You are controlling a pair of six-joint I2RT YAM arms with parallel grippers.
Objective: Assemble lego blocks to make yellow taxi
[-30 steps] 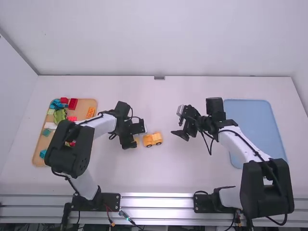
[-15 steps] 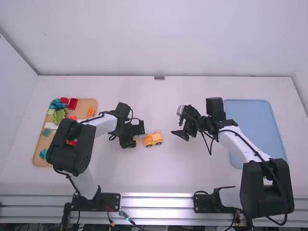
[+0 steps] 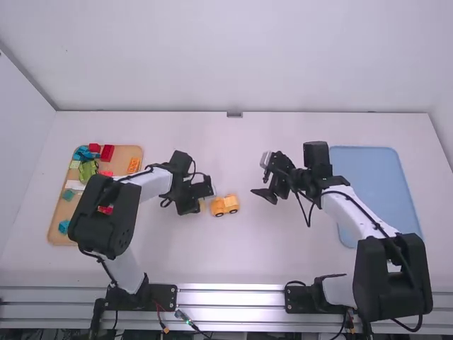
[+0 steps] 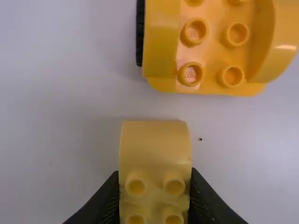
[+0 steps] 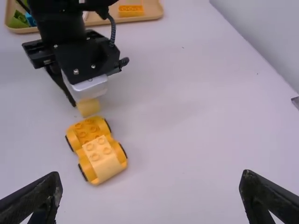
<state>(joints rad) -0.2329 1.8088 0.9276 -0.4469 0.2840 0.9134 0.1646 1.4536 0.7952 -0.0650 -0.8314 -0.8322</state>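
Taxi (image 3: 225, 205), left gripper (image 3: 192, 205) holding block (image 4: 155, 151) near its edge, room rightward (right gripper (image 3: 264, 187) wide)

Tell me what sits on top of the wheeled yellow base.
A pale yellow block covers one end of the wheeled yellow base; the other end shows bare studs. The base's surface beneath that block is covered and cannot be seen.

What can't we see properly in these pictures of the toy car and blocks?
Left wrist view: the bottom edge cuts off the pale yellow block in the left gripper, and the top edge cuts off the toy car.
High view: the left arm hides part of the tan tray and anything under there.
Right wrist view: the top edge cuts off the tray.
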